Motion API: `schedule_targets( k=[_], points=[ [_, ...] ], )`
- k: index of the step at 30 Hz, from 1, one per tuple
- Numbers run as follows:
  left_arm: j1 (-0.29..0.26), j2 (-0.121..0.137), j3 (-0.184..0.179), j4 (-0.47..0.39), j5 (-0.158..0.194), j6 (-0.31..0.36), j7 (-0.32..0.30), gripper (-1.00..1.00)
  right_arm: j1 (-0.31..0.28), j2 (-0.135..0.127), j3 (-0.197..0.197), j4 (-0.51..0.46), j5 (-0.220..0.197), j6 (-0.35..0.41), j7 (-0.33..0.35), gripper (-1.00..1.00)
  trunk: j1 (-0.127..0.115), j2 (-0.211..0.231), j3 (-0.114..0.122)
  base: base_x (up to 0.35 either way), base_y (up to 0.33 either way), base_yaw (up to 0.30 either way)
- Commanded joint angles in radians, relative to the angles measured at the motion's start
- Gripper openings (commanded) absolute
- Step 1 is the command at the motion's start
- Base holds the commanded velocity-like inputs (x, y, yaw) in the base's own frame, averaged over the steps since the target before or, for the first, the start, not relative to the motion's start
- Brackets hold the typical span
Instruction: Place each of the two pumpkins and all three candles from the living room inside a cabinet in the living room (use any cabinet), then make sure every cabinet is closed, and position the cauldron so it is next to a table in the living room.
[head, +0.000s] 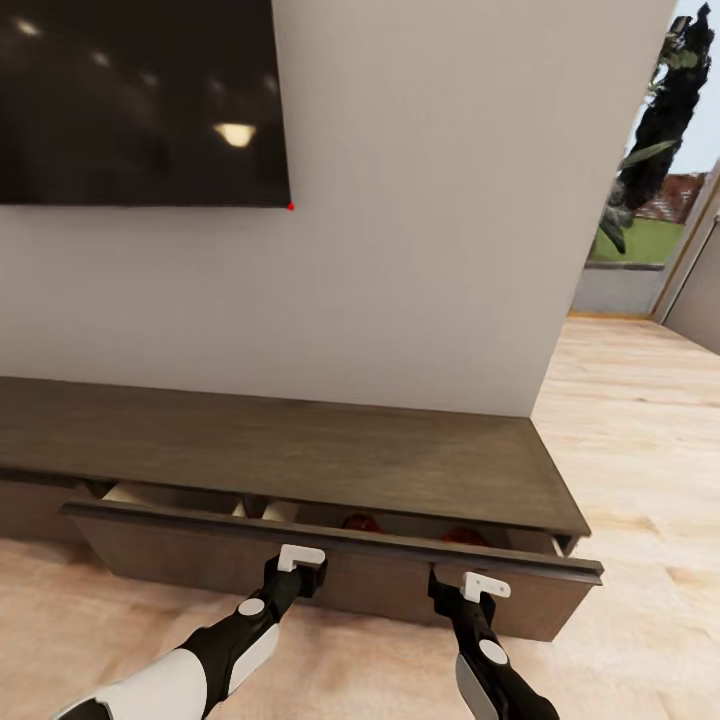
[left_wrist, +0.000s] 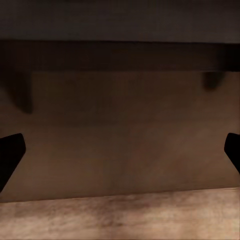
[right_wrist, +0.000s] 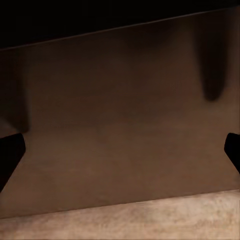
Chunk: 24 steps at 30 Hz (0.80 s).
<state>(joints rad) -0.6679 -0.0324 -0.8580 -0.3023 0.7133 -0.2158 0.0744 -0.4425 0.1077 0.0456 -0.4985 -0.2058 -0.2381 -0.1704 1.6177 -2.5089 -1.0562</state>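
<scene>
The long, low dark brown cabinet (head: 300, 450) stands against the wall with its wide drawer (head: 340, 575) pulled partly out. Over the drawer's front edge I see the orange tops of two pumpkins (head: 360, 522) (head: 463, 537) inside. My left gripper (head: 308, 574) and right gripper (head: 447, 586) both sit against the drawer front, a little below its top edge. In the wrist views the left gripper (left_wrist: 120, 155) and right gripper (right_wrist: 120, 155) are open, fingers spread wide, facing the brown drawer panel (left_wrist: 120, 125) (right_wrist: 120, 120) close up. The candles and cauldron are out of view.
A black wall-mounted screen (head: 140, 100) hangs above the cabinet at the upper left. The wall ends at a corner (head: 545, 380) on the right, past which light wooden floor (head: 640, 420) runs toward a doorway with a dark plant (head: 665, 110).
</scene>
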Motion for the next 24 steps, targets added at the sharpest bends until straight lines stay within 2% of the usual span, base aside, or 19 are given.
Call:
schedule_targets(
  k=[1, 24],
  points=[
    [-0.001, 0.000, -0.009, 0.000, 0.005, -0.004, 0.007, 1.00, -0.001, 0.000, 0.005, 0.000, -0.007, -0.004, -0.003, 1.00, 0.000, 0.000, -0.001, 0.161, 0.000, 0.000],
    [-0.001, 0.000, -0.009, 0.000, 0.005, -0.005, 0.007, 1.00, -0.001, -0.001, 0.006, 0.000, -0.007, -0.004, -0.003, 1.00, 0.000, 0.000, -0.001, 0.123, 0.000, 0.000]
  ],
)
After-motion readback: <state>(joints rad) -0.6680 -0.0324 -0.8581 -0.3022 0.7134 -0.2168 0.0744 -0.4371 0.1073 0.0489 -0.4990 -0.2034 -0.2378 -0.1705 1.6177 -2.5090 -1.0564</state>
